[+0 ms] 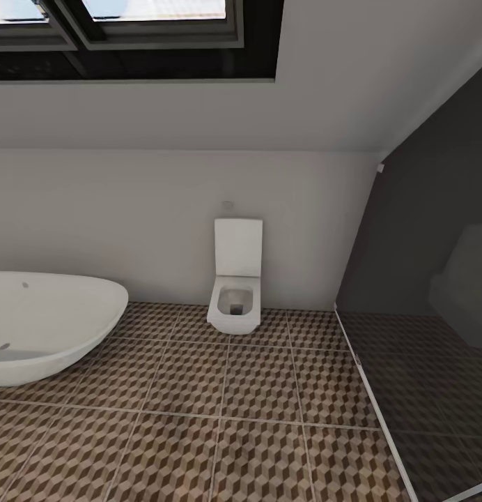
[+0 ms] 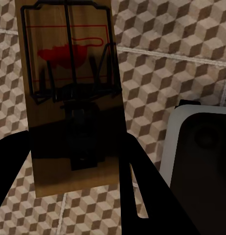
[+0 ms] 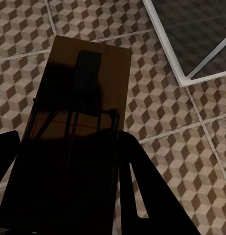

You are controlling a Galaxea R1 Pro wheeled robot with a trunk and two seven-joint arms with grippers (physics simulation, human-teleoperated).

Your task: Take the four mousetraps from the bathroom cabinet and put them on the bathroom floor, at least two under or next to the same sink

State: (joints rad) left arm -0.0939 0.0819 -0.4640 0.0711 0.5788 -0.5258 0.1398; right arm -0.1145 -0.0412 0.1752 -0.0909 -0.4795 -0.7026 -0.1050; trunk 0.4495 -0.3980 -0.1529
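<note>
My left gripper (image 2: 71, 161) is shut on a mousetrap (image 2: 69, 73), a tan board with a dark wire frame and a red spot, held above the cube-patterned bathroom floor (image 2: 167, 73). My right gripper (image 3: 69, 147) is shut on a second mousetrap (image 3: 88, 73), which lies in shadow over the same tiles (image 3: 157, 98). In the head view the bathroom floor (image 1: 220, 418) stretches ahead toward the far wall. The cabinet and the sink are out of view.
A white oval bathtub (image 1: 53, 321) stands at the left. A square white toilet (image 1: 235, 293) hangs on the far wall. A dark glass partition (image 1: 422, 293) with a pale floor rail (image 3: 191, 63) closes off the right. A dark pale-rimmed body (image 2: 201, 156) sits beside the left trap.
</note>
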